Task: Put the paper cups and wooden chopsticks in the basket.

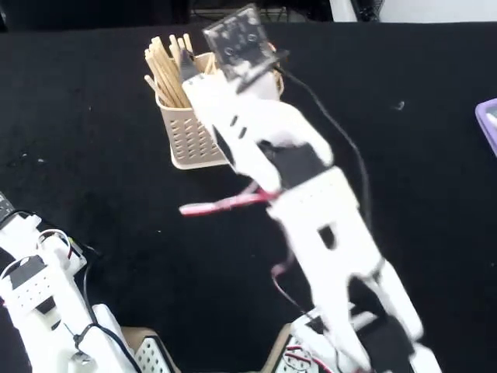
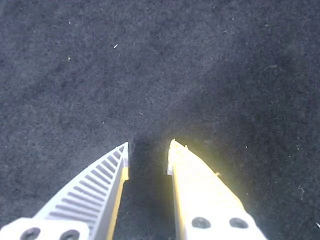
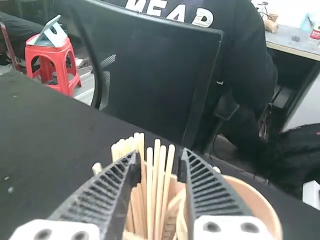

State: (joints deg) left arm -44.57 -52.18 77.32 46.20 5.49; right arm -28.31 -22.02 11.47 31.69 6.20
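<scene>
Wooden chopsticks [image 3: 156, 172] in basket [image 1: 190, 140], right gripper [image 3: 159, 155] parted, seemingly just above

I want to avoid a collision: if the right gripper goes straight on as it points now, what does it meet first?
Probably the chopsticks standing in the basket: their tips show between the open jaws of the right gripper. How near they are is unclear.

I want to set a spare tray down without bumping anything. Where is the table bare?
Bare table lies left of the basket, down to the left arm, and a wider stretch runs right of the right arm to the purple thing at the edge. It is crowded at the basket, where the right tool hangs over the chopsticks.
</scene>
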